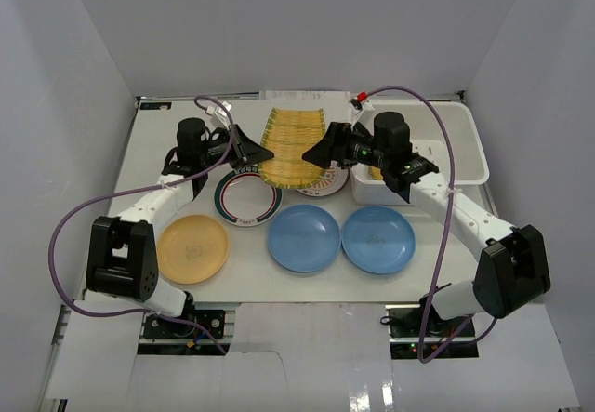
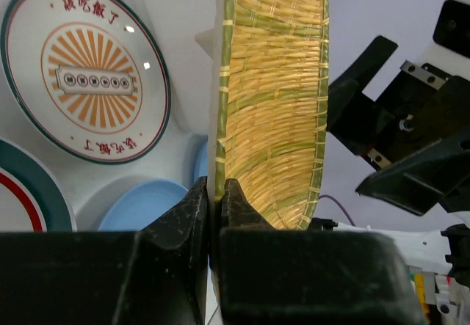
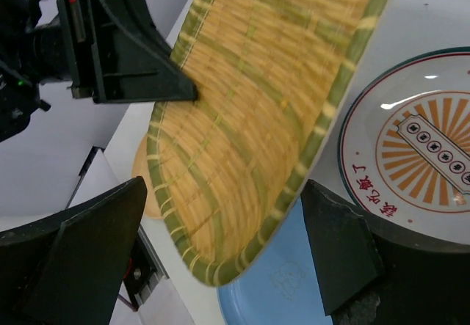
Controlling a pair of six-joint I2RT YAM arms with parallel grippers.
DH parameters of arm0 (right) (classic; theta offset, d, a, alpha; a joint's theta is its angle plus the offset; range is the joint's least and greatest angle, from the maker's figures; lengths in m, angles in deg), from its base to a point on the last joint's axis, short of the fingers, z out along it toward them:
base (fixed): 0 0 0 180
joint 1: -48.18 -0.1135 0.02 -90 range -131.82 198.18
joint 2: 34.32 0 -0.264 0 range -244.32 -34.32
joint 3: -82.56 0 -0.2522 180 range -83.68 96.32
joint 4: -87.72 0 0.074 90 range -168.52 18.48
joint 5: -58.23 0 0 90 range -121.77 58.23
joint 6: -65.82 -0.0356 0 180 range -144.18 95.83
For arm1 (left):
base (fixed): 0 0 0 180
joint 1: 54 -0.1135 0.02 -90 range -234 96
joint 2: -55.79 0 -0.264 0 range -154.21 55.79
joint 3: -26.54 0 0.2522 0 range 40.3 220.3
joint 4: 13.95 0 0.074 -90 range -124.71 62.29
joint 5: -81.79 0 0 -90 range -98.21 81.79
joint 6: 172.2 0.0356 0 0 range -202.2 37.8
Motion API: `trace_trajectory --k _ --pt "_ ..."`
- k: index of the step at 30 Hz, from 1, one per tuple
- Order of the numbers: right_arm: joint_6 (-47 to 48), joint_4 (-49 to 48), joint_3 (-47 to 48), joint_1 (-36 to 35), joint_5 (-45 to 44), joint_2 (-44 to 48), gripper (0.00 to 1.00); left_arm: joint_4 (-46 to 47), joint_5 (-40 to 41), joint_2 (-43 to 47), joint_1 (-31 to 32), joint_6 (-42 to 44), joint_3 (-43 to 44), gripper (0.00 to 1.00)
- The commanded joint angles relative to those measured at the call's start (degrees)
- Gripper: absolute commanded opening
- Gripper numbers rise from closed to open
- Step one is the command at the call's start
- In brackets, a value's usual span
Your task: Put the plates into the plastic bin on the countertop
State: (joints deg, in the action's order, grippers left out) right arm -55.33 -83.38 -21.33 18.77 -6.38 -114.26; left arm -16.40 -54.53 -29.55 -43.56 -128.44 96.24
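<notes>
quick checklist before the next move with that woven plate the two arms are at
1. Left tool grip on the woven plate: ok, shut on its rim.
2. Right tool ready to take it: ok, open, with its fingers straddling the plate's opposite edge.
3. Plate clear of the sunburst plate below: cannot tell. It is tilted above it, but the gap is unclear.
4. Room in the plastic bin: cannot tell. The right arm hides its near-left part, and a yellow woven item already lies in it.
5. Path to the bin: not ok yet, since the right arm sits between the plate and the bin.
</notes>
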Motion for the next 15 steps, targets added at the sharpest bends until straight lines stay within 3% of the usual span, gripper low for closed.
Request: trace_trajectory --k 1,3,4,5,6,7,8,9,11,13,15 --pt "-1.36 -3.66 -0.29 0.14 -4.81 1.54 0.94 6.44 -3.68 3.69 0.20 -3.06 -1.01 0.00" --pt "-1.36 -4.01 -0.91 0.14 -5.96 2.33 0.98 7.49 -4.82 4.13 0.29 -4.03 -1.27 0.00" --pt "-1.36 -4.54 -1.43 0.14 -5.61 2.51 0.65 7.67 -5.44 3.96 0.37 -4.21 -1.01 0.00" --pt "-2.06 -5.15 -1.70 0.14 -5.44 2.68 0.37 7.67 -5.88 3.78 0.55 -4.38 -0.84 0.02" --pt "-2.41 -5.24 -1.70 0.31 -6.22 3.29 0.17 7.24 -6.32 3.69 0.64 -4.21 -0.66 0.07" --pt "-2.42 -5.24 -1.79 0.40 -6.92 3.74 0.08 6.45 -6.23 3.95 0.64 -3.69 -0.40 0.15" --pt "-2.33 -5.16 -1.88 0.84 -7.54 5.13 0.08 4.70 -4.67 4.21 0.55 -0.64 0.21 0.37" --pt "-2.50 -5.07 -2.05 2.67 -8.24 6.02 0.08 -1.41 -2.82 5.00 0.55 1.74 1.18 0.43" --pt "-3.29 -5.16 -2.84 5.75 -7.90 7.86 0.08 -6.63 -0.35 5.79 0.46 5.62 3.55 0.44" --pt "-5.31 -5.50 -3.11 11.20 -4.66 9.54 0.08 -6.31 -1.65 6.24 0.46 5.90 3.56 0.32" --pt "-6.19 -5.60 -3.20 14.97 -1.41 10.33 0.08 -5.51 -3.24 5.63 0.46 4.85 3.73 0.34"
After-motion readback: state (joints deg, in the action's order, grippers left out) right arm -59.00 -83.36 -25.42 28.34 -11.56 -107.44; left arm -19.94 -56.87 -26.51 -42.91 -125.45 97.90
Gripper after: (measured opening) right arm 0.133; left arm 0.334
